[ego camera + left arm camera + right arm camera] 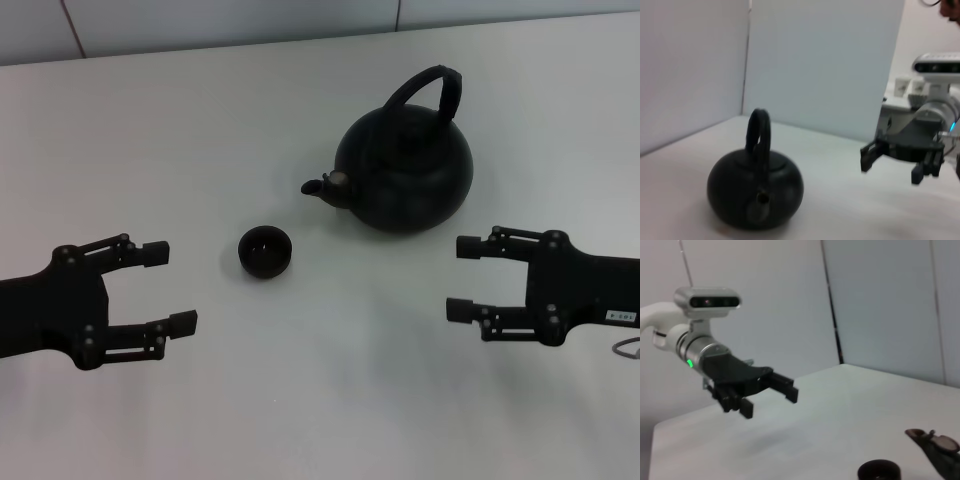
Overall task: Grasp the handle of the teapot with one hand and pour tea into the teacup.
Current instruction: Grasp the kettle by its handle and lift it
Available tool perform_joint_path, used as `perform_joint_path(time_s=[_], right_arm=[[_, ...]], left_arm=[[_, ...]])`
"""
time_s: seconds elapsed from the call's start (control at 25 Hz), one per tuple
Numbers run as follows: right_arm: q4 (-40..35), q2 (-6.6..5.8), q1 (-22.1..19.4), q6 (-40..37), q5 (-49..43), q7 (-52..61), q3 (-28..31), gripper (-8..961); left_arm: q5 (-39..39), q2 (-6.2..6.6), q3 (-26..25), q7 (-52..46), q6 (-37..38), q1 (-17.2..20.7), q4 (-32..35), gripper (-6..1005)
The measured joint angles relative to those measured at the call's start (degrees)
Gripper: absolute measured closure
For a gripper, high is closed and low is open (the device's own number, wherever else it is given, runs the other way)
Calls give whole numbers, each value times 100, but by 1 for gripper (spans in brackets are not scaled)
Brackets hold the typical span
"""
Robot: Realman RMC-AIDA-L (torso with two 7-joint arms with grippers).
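Matte black teapot (405, 170) standing upright on white table (300, 400), toward the far right of the head view, stubby spout (318, 186) pointing to the robot's left. Arched handle (432, 88) looping over the top, free of any grip. Small black teacup (264, 251) resting upright just beyond the spout's tip, near the teapot yet apart from it, between the 2 grippers but closer to the left one.

Left gripper (168, 290) hovering at the near left, fingers spread wide, grasping nothing, well apart from the teacup. Right gripper (463, 278) hovering at the near right, just in front of the teapot's body, likewise released with its 2 fingers parted and empty, not touching the pot.

From the left wrist view: teapot (755, 190) seen spout-on, handle (759, 132) edge-on, right gripper (888, 161) beyond it, spread apart. From the right wrist view: left gripper (771, 396) above the table, teacup rim (879, 470) and spout tip (932, 441) at the frame's edge.
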Motion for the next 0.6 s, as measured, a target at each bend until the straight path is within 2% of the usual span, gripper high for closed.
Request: perform_joint_path(time_s=[0.24,0.6], right_arm=[[26,6,-38,20,6,0,161,169],[55,16,-61,68,7,14,410,169]], left_arm=[[385,-110,-54,26,-14,-8,164,136],[544,-130,-64,1,-28,-81,221,137]])
